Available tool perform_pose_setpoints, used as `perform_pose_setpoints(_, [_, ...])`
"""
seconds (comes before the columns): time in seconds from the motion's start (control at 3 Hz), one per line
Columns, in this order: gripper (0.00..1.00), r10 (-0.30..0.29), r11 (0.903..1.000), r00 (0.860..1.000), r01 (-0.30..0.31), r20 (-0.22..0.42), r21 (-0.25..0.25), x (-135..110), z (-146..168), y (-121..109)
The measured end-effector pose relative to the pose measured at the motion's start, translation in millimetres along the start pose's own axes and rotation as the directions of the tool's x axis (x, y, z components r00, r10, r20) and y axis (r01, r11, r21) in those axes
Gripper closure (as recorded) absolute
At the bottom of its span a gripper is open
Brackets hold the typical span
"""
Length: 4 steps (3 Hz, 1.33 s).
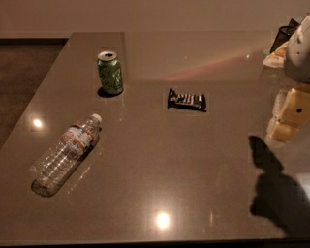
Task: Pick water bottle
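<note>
Camera view: the hand (289,115) hangs at the right edge, well apart from the bottle (65,154); how wide it stands, I cannot tell. It should probably cross the tabletop (193,169) and grip across the ribbed body. The bottle is clear and lies on its side at front left, its white cap pointing away.

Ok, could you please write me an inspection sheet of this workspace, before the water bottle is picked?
Surface: glossy grey-brown tabletop, with light reflections.
Job's things: clear ribbed plastic water bottle with white cap, lying on its side at the left, untouched.
Clutter: upright green metal soda can behind the bottle; dark flat snack bar wrapper near the centre.
Grippers: cream-coloured claw at the right edge, over the table, far from the bottle.
Cables: nothing seen.
Surroundings: pale wall behind; dark floor at the left; unclear black object at the far right corner.
</note>
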<state>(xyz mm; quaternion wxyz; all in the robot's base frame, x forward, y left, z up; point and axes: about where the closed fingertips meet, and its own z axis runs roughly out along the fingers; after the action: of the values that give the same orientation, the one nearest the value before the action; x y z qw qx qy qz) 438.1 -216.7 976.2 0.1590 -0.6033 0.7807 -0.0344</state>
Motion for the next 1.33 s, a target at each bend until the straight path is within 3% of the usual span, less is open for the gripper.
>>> perform_pose_setpoints(0.67, [0.0,-0.033,0.9995,0.999,0.033,0.003,-0.003,-6,0,1])
perform_pose_setpoints(1.0, [0.0,-0.111,0.9935,0.993,0.112,0.039,-0.021,-33,4,6])
perform_pose_setpoints(1.33, [0.0,-0.202,0.9776,0.974,0.207,0.103,-0.041,-74,14,13])
